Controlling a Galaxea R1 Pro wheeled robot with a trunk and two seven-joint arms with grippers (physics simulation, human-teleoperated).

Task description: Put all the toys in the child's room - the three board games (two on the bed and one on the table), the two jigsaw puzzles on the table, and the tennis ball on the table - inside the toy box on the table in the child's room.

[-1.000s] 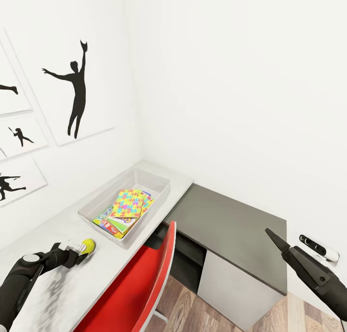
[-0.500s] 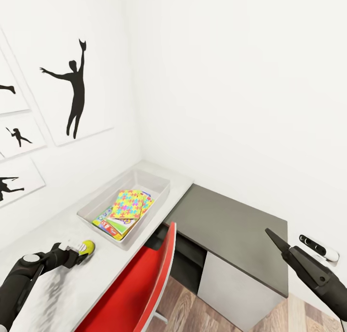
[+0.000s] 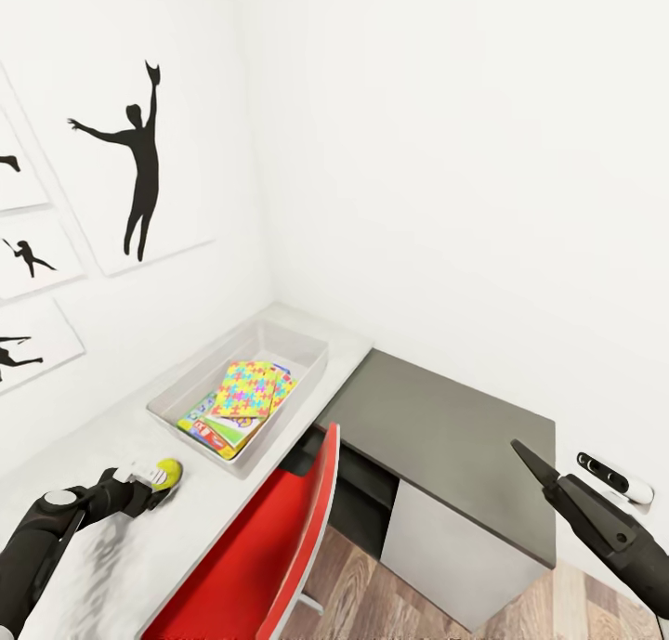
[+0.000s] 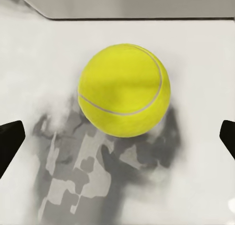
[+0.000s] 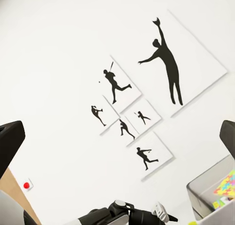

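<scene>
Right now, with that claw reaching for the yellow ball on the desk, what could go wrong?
The tennis ball sits free on the table between the wide-open fingers of the left gripper. It is round, so an uneven close might nudge it and send it rolling, perhaps off the edge near the red chair. The toy box already holds a jigsaw puzzle on game boxes, so a dropped ball could bounce off them.

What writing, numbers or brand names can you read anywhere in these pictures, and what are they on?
None can be read.
Board game in the toy box: printed lettering, too small and blurred to read.
Jigsaw puzzle: coloured pieces, no text.
Tennis ball: a white seam, no brand mark visible.
Wall pictures: black player silhouettes, no words.
</scene>
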